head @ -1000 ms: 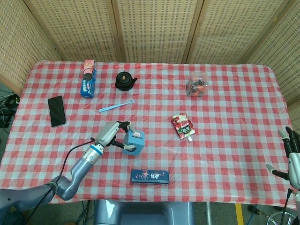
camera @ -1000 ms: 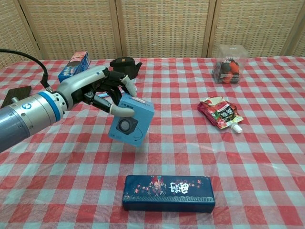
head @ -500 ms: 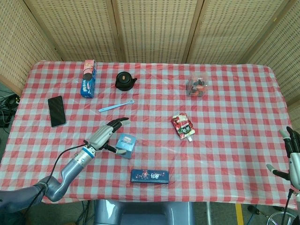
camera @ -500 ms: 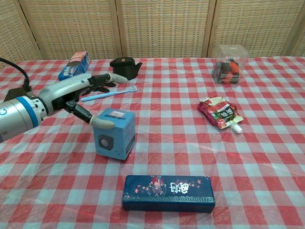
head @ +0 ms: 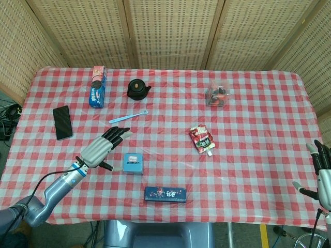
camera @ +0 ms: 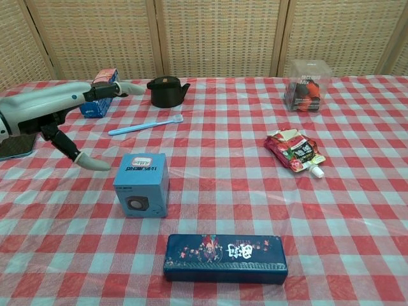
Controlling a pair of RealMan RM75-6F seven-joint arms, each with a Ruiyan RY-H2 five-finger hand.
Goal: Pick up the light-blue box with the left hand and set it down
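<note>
Your left hand (head: 100,150) hangs spread and empty just left of the light-blue cardboard box (head: 133,163), clear of it. The box stands upright on the red-and-white checked tablecloth (head: 248,124), between the hand and the dark blue oblong case (head: 165,194) near the front edge. Your right hand (head: 323,175) sits off the table's right front corner, fingers apart, holding nothing. Woven rattan screens (head: 170,31) wall in the back and sides. Along the far cloth you have a black teapot (head: 137,89), a blue biscuit carton (head: 97,86) and a black phone (head: 62,122).
</note>
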